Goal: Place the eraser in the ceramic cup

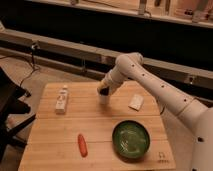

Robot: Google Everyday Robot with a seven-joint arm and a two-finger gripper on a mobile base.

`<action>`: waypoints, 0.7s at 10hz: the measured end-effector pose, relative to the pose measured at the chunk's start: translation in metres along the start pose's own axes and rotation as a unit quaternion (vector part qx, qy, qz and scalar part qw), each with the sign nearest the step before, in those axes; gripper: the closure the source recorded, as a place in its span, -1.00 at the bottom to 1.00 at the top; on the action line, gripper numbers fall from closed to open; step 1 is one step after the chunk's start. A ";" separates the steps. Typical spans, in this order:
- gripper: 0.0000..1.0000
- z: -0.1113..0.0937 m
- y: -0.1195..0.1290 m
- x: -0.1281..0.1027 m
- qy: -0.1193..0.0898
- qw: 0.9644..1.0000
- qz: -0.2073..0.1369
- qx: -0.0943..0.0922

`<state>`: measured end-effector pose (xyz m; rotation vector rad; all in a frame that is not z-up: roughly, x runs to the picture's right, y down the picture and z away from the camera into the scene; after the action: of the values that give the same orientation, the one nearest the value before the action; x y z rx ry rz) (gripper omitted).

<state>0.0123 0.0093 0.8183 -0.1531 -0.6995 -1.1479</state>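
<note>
A small white ceramic cup (103,98) stands upright on the wooden table (50,127), near its far middle. My gripper (103,90) is directly over the cup's mouth, pointing down, at the end of the white arm (150,82) that reaches in from the right. Whether it holds anything is hidden. A flat white rectangular piece (135,102), possibly the eraser, lies on the table to the right of the cup, apart from the gripper.
A white bottle (61,99) lies at the far left of the table. A green bowl (131,140) sits front right. A red-orange carrot-like item (82,145) lies front centre-left. A dark chair (10,110) stands at the left.
</note>
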 end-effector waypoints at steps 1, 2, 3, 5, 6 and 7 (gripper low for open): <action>-0.21 0.000 0.000 0.001 0.000 1.000 0.001 -0.001; -0.34 0.002 0.000 0.000 -0.001 1.000 0.000 -0.002; -0.42 0.003 -0.001 -0.001 -0.002 1.000 0.003 -0.002; -0.42 0.002 0.002 -0.003 -0.001 1.000 0.007 -0.001; -0.42 0.002 0.001 -0.004 -0.001 1.000 0.007 0.000; -0.42 0.002 -0.001 -0.005 0.000 1.000 0.007 0.002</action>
<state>0.0094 0.0140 0.8167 -0.1558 -0.7001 -1.1326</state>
